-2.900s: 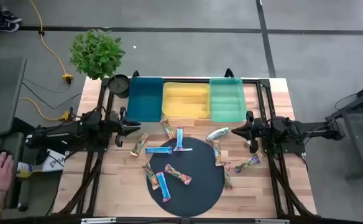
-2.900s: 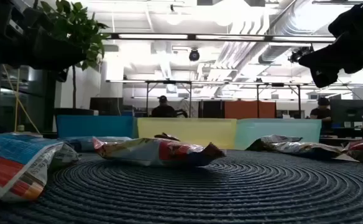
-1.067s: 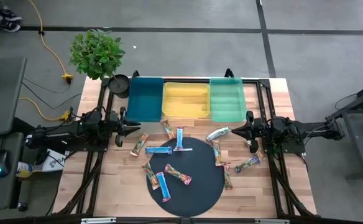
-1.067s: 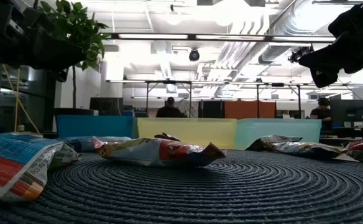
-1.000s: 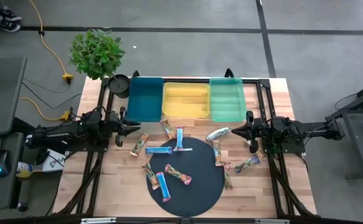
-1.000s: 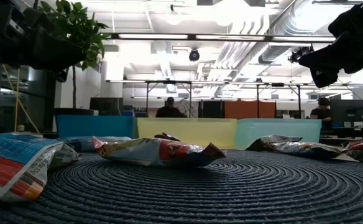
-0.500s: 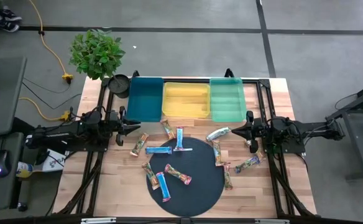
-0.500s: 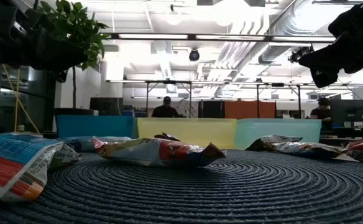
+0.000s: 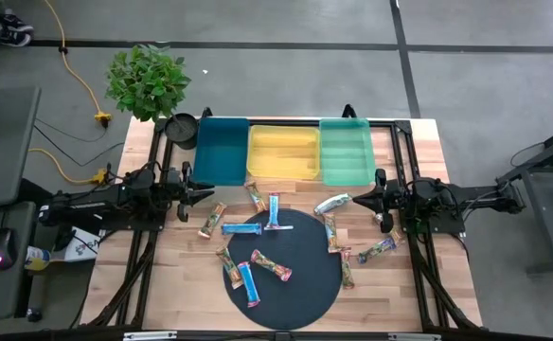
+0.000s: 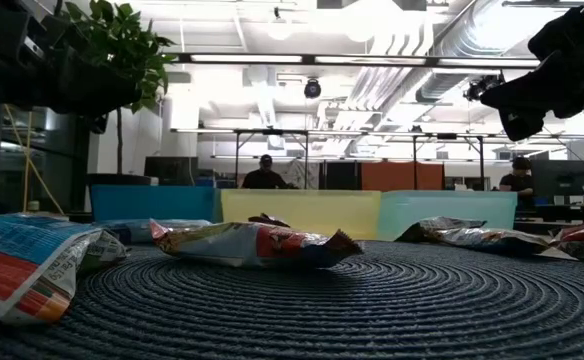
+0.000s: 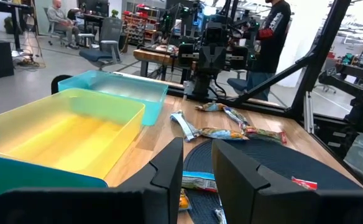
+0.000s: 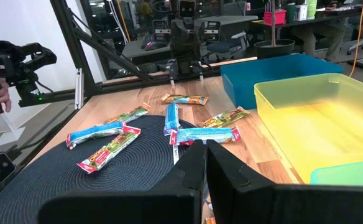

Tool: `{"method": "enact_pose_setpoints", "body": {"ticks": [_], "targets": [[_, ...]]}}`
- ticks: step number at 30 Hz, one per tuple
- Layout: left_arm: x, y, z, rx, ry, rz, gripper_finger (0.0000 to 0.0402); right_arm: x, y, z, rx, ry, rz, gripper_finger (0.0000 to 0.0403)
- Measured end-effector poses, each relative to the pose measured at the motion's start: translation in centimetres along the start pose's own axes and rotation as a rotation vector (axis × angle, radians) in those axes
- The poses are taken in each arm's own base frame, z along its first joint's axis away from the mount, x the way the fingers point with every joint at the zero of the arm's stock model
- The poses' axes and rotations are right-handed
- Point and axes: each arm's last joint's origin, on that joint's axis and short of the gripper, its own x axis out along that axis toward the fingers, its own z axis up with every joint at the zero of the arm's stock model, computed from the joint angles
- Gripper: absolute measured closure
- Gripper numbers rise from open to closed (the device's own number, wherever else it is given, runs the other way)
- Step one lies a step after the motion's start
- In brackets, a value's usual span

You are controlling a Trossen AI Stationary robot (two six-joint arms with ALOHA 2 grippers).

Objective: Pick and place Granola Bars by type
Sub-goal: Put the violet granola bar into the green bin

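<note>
Several granola bars lie flat, scattered on the round dark mat (image 9: 286, 275) and on the wood around it: a blue one (image 9: 241, 228), a tan-brown one (image 9: 256, 197) and a silvery one (image 9: 331, 204) among them. The mat shows up close in the low view, with a bar (image 10: 252, 243) lying on it. My left gripper (image 9: 201, 194) hovers at the table's left side, pointing level toward the middle; its fingers (image 11: 197, 146) stand slightly open with nothing between them. My right gripper (image 9: 357, 199) hovers opposite at the right side, shut (image 12: 204, 149) and empty.
Along the far edge stand three trays side by side: teal (image 9: 222, 152), yellow (image 9: 283, 153) and green (image 9: 345, 152). A potted plant (image 9: 146, 80) and a dark round pot (image 9: 182, 125) sit at the far left corner. Black frame rails (image 9: 404, 161) flank both arms.
</note>
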Motion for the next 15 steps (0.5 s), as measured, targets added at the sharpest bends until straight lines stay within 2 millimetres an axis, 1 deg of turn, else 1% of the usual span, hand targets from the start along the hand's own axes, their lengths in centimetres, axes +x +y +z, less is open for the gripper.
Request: {"method": "enact_pose_setpoints", "body": {"ticks": [15], "targets": [[0.00, 0.00, 0.00, 0.000, 0.000, 0.000, 0.0319, 0.03, 0.05, 0.29, 0.003, -0.041, 0.005, 0.0402]]}}
